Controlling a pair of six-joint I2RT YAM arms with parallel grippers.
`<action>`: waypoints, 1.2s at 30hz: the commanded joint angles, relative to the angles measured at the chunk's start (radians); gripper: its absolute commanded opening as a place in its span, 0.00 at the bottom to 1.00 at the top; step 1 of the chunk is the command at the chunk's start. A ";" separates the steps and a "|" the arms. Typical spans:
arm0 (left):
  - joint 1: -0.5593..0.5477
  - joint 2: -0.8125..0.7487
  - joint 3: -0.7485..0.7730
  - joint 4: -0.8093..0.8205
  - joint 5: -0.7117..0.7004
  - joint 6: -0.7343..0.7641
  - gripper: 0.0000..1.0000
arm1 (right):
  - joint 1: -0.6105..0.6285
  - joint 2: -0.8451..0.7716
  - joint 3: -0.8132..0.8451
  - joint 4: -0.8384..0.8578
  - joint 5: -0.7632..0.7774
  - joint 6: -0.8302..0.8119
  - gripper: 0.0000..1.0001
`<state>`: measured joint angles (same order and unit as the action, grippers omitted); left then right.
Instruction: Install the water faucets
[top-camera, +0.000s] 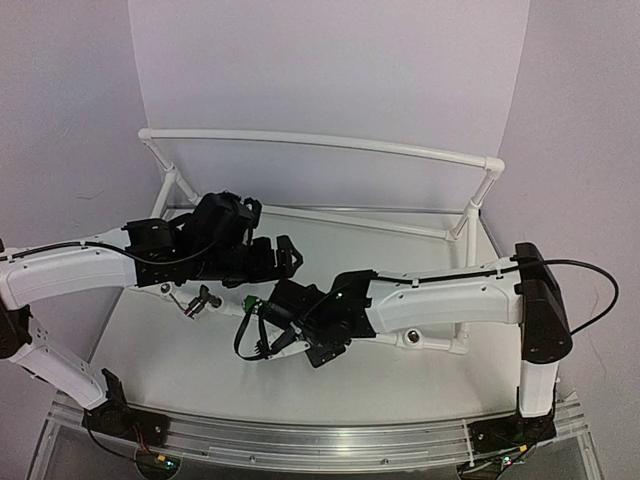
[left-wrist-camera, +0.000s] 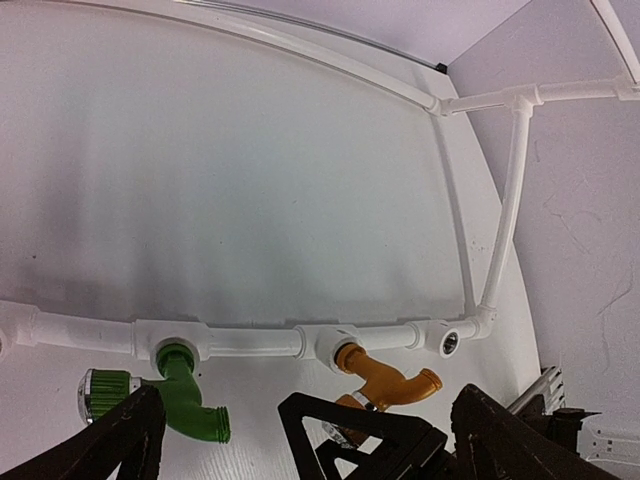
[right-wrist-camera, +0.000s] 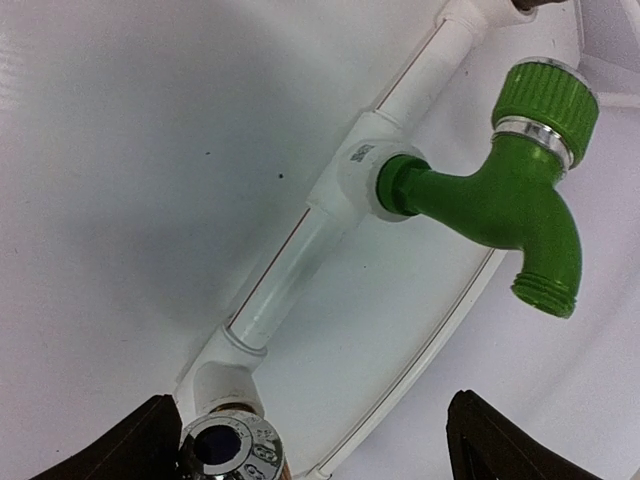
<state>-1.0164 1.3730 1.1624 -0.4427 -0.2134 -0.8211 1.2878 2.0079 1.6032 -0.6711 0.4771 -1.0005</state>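
A broad stretch of white table (left-wrist-camera: 250, 180) runs from the front rail of the white plastic pipe frame (left-wrist-camera: 250, 342) toward its back rail at 12 o'clock, with a pale wall (left-wrist-camera: 580, 200) closing in at 3 o'clock. The left end effector (left-wrist-camera: 310, 450) is spread and holds nothing. The bright green plastic faucet (right-wrist-camera: 490, 195) sits at its 10 o'clock and the brass-gold faucet (left-wrist-camera: 385, 378) at its 1 o'clock, both seated in round sockets. The right end effector (right-wrist-camera: 320, 450) is also spread and unloaded, with the green faucet at its 1 o'clock. A dark grey metal faucet (top-camera: 202, 300) lies at 7 o'clock of the left end effector; whether it is seated cannot be told. That makes three faucets, two end effectors and one frame.
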 joint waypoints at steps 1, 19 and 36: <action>-0.002 -0.036 -0.012 0.033 -0.023 -0.015 1.00 | -0.027 0.023 0.072 0.028 0.069 0.009 0.94; -0.002 -0.045 -0.015 0.033 -0.045 -0.027 1.00 | -0.120 0.049 0.141 0.028 0.121 -0.047 0.86; -0.002 -0.062 -0.025 0.014 -0.083 -0.046 1.00 | -0.053 -0.006 0.088 -0.179 -0.022 0.021 0.94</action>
<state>-1.0141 1.3511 1.1418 -0.4237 -0.3036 -0.8684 1.2262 2.0322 1.7113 -0.7163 0.4813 -1.0261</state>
